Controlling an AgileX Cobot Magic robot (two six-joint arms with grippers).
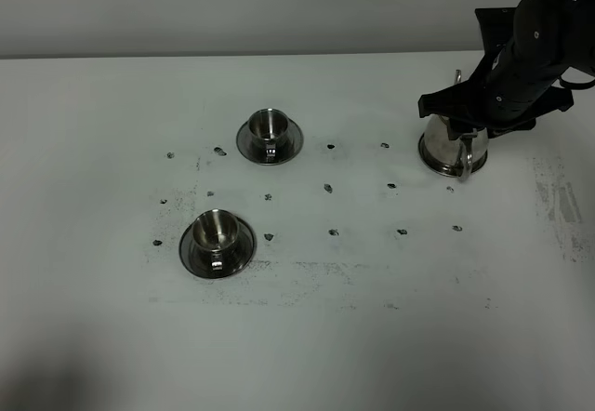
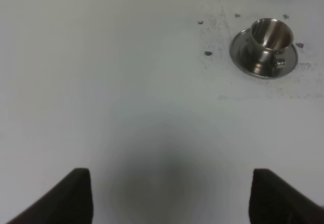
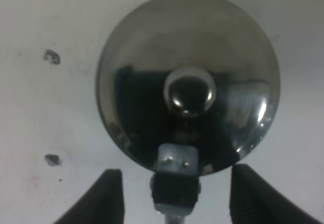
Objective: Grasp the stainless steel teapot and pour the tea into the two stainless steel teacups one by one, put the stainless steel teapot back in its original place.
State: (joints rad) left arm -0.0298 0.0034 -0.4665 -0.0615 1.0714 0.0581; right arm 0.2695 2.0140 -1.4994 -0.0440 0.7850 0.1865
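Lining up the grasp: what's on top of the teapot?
The teapot wears its lid with a knob; the open right pincer hangs over the handle. The lid hides the inside.

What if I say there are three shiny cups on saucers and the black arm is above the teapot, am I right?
Not quite. The exterior high view shows two cups on saucers, not three: the far cup and the near cup. The black arm is above the teapot.
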